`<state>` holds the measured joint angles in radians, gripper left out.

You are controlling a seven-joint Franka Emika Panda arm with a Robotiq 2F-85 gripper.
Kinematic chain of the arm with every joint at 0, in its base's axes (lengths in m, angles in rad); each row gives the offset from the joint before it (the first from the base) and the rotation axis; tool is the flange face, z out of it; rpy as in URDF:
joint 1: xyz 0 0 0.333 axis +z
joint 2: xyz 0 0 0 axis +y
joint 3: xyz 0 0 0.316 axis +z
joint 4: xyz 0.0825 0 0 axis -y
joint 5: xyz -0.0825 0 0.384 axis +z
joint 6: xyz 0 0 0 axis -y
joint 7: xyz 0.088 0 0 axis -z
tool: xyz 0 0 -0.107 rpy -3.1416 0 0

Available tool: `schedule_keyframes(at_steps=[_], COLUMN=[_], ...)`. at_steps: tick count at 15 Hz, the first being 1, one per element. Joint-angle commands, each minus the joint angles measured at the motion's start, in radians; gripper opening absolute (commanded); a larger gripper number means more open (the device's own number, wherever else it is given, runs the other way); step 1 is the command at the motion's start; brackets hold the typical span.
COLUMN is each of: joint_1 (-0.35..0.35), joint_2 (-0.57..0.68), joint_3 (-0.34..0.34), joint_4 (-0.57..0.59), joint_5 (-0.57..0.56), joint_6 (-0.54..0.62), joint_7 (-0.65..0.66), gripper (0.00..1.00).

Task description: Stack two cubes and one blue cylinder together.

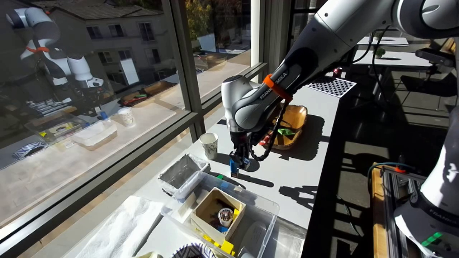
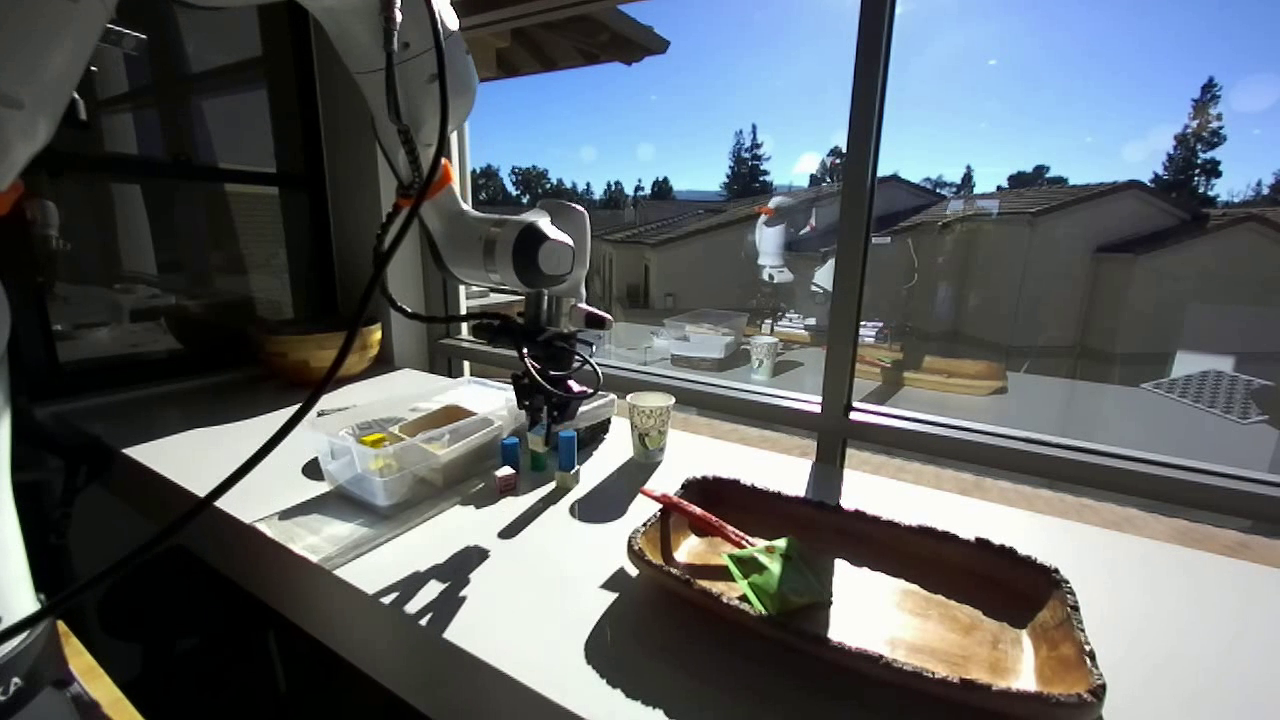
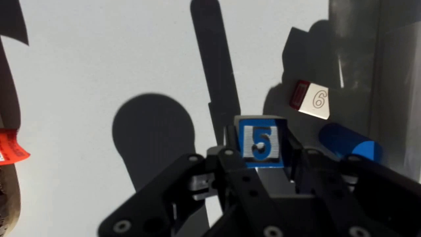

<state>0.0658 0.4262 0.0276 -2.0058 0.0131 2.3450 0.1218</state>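
My gripper [image 1: 241, 159] is closed on a cube [image 3: 261, 143] that shows a blue face with a 5. It holds this cube above the table, beside a small stack on the robot's side of it. That stack is an upright blue cylinder [image 2: 567, 450] on a pale cube [image 2: 567, 479]; the gripper hides it in the wrist view, where only its long shadow shows. Another blue cylinder [image 3: 350, 143] stands near a red-and-white cube [image 3: 314, 100] marked 6, to the right of the jaws in the wrist view. Both also appear in an exterior view, cylinder behind cube [image 2: 506, 481].
A patterned paper cup [image 1: 209, 145] is close to the stack on the window side. A clear plastic box [image 1: 265, 208] and a lined basket [image 1: 168, 179] sit beside the blocks. Farther off lies a wooden bowl [image 2: 920, 610] holding a green packet [image 2: 775, 575].
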Motion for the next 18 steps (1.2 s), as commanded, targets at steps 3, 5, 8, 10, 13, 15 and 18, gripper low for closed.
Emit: schedule_keyframes(at_steps=[3,5,8,10,13,15,18], joint_1=[0.014,0.014,0.015,0.016,0.016,0.018,0.021], joint_2=[0.016,0.022,0.031,0.043,0.066,0.077,0.093], joint_3=[0.008,0.007,0.005,0.004,0.003,-0.001,-0.004], joint_4=[0.076,0.087,0.108,0.132,0.167,0.189,0.219], joint_5=[-0.049,-0.052,-0.058,-0.064,-0.073,-0.087,-0.108], joint_6=[-0.016,-0.018,-0.028,-0.037,-0.063,-0.1,-0.139], joint_7=[-0.055,-0.067,-0.084,-0.093,-0.111,-0.117,-0.117], gripper=[0.08,0.08,0.08,0.08,0.08,0.08,0.08])
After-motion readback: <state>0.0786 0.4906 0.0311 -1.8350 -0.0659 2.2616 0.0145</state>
